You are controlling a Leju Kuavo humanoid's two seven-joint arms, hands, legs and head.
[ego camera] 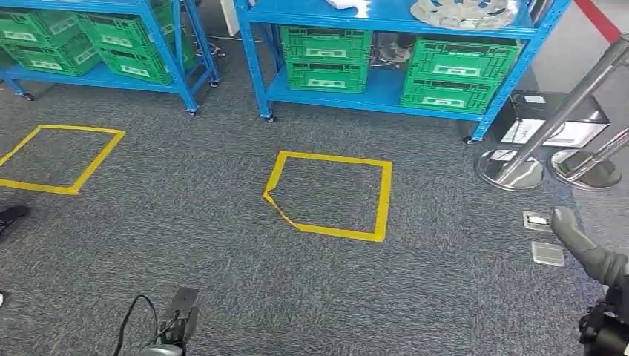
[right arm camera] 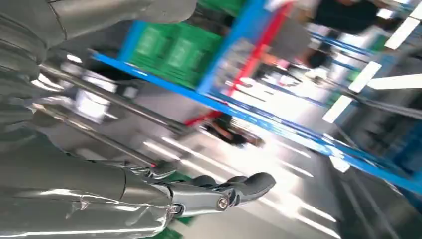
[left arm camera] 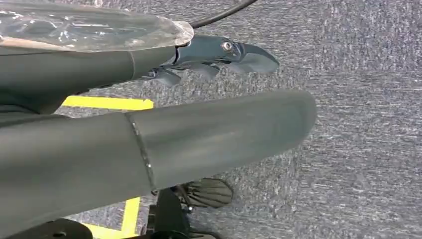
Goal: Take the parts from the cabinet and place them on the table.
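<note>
The task is looking barely begun: the robot is facing the blue cabinet [ego camera: 400, 96] across the carpet, near a yellow tape square [ego camera: 330, 194]. The parts [ego camera: 463, 11] are lying on its far right upper shelf, untaken. The left hand [left arm camera: 219, 55] is hanging released, grasping nothing; the right hand [right arm camera: 234, 189] is likewise holding nothing, fingers extended.

- The grey carpet floor [ego camera: 222, 259] carries two squares of yellow tape [ego camera: 330, 194], one [ego camera: 59, 157] further left.
- Two blue racks [ego camera: 393, 96] stand on it; green crates [ego camera: 452, 74] sit on their low shelves.
- Two round chrome post bases [ego camera: 512, 172] and a black box [ego camera: 552, 119] rest at the right.
</note>
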